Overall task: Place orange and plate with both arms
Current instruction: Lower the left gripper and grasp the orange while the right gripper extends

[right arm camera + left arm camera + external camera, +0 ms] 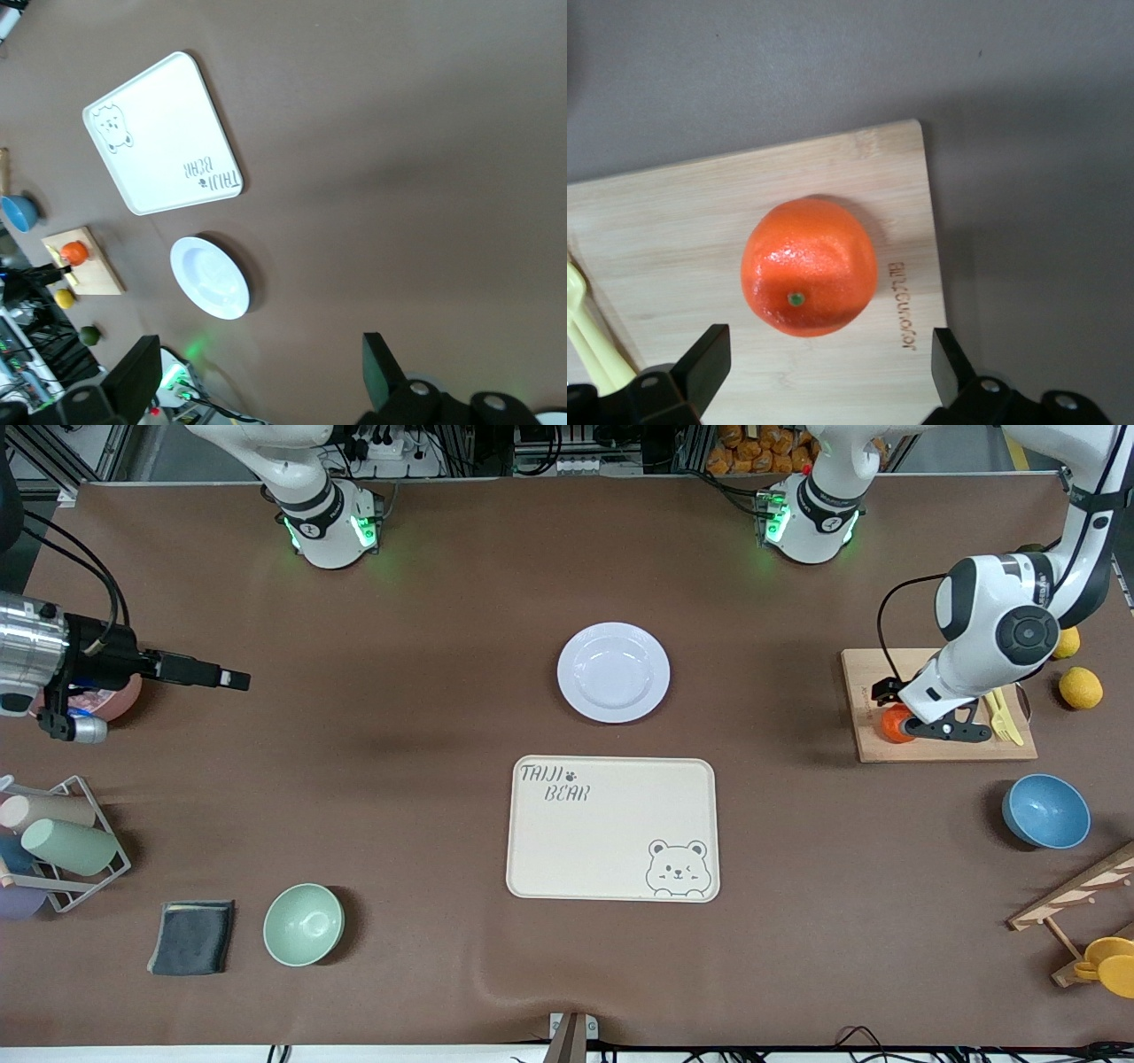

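Note:
The orange lies on a wooden cutting board at the left arm's end of the table. My left gripper is low over it and open. In the left wrist view the orange sits just ahead of the two spread fingertips, untouched, with the left gripper empty. The pale plate sits mid-table, just farther from the front camera than the cream bear tray. My right gripper waits open and empty over the right arm's end of the table; its wrist view shows the plate far off.
Yellow plastic cutlery lies on the board beside the orange. Two yellow fruits and a blue bowl are near the board. A green bowl, dark cloth and cup rack sit at the right arm's end.

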{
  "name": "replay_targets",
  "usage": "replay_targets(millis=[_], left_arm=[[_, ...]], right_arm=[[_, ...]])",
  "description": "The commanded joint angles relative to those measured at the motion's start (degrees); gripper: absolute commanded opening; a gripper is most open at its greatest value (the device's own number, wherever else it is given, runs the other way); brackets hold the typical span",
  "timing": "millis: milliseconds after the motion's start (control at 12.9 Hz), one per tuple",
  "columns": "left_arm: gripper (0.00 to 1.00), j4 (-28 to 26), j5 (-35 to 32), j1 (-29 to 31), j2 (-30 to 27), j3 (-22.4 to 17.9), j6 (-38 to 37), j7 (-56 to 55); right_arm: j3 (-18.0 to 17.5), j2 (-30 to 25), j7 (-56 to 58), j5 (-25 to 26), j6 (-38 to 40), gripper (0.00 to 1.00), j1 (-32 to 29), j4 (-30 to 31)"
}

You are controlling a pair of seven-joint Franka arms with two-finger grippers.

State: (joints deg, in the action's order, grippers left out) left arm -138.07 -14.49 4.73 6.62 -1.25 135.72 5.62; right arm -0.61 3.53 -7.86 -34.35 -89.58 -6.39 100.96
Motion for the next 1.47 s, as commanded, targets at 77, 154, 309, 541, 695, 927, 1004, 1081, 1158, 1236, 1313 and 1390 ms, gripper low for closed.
replay_targets(millis=[77,154,309,541,695,927,1004,1081,1158,1236,1313,1390], left_arm=[[1.00,0.4,-3.1,0.5,3.6,0.3,3.2,0.6],[1.00,0.5,-3.2,0.5,4.3,0.3,3.7,0.6],[1.00,1.0,-3.3,1.1,6.2,0.2,5.4,0.6],[1.00,2.1,-6.8,3.8,9.2,0.3,8.5,0.7],[1.00,2.5,-7.6,4.2,9.7,0.4,8.8,0.7],[1.00,2.8,-7.6,4.2,9.9,0.4,8.8,0.6],[0.40,2.8,-7.6,3.9,9.6,0.5,8.8,0.4],[0.00,2.8,-7.6,3.8,9.4,0.5,8.7,-0.5],[0.00,2.7,-7.6,3.7,8.7,0.6,8.3,-0.2],[0.00,2.7,-7.6,3.7,7.3,0.9,8.2,0.2],[0.00,2.7,-7.6,3.7,5.4,1.6,7.6,0.4],[0.00,3.0,-7.6,3.7,3.1,2.6,4.8,0.7]], right_arm=[[-0.9,-2.9,0.5,-3.8,-3.1,1.00,-0.4,4.8],[-0.9,-3.7,0.6,-5.4,-5.1,1.00,0.3,6.4],[-0.9,-6.2,0.5,-6.7,-10.2,1.00,2.5,10.8],[-0.9,-6.5,0.5,-9.3,-10.8,1.00,2.8,12.2],[-0.9,-6.3,1.0,-13.1,-11.8,1.00,2.7,13.6],[-0.9,-3.6,4.9,-13.8,-13.8,1.00,2.8,14.0],[-0.9,-2.7,7.0,-14.4,-14.8,1.00,2.9,14.5],[-0.9,-2.7,7.5,-16.4,-15.9,1.00,3.1,15.8],[-0.9,-2.8,7.7,-18.5,-16.1,1.00,3.8,17.0],[-0.9,-3.0,7.6,-18.6,-16.2,1.00,4.3,17.5],[-0.9,-3.2,7.6,-19.0,-16.9,1.00,4.5,18.6],[-0.9,-3.8,7.7,-21.4,-18.7,1.00,4.8,20.7]])
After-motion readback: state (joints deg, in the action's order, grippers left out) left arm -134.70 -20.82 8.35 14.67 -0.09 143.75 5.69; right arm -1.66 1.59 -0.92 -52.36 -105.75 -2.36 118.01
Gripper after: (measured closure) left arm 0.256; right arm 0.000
